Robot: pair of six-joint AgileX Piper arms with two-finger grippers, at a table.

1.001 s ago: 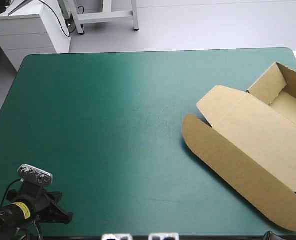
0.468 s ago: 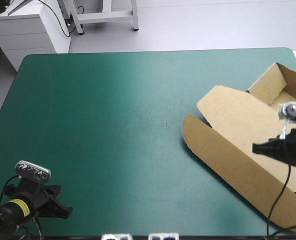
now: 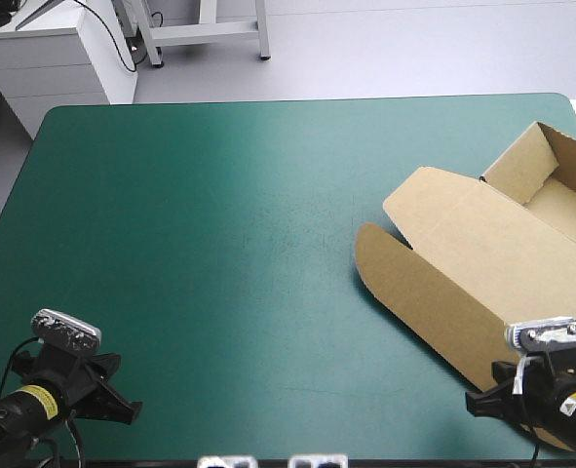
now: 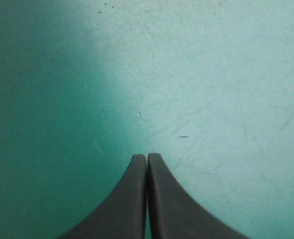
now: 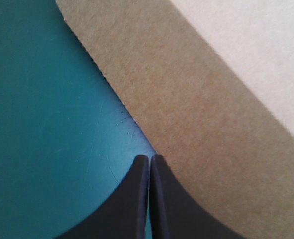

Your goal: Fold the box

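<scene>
- Box (image 3: 482, 263) lies on the right side of the table. It is an open tray at the far right, with its lid flat and reaching toward the middle. The tray's right part runs out of sight, and the right arm hides the lid's near corner.
- Right claw (image 3: 471, 408) is at the near right, its black fingers pressed together into one point and holding nothing. Seen from its wrist, the tips lie over the teal-green cover (image 3: 219, 244), just beside the lid's slanting edge. I cannot tell whether they touch the board.
- Left claw (image 3: 130, 413) is at the near left corner, well apart from the box. It is also pinched together and empty, with only scratched cover ahead of it.
- A yellow label (image 3: 36, 400) sits on each wrist, its print too small to read.
</scene>
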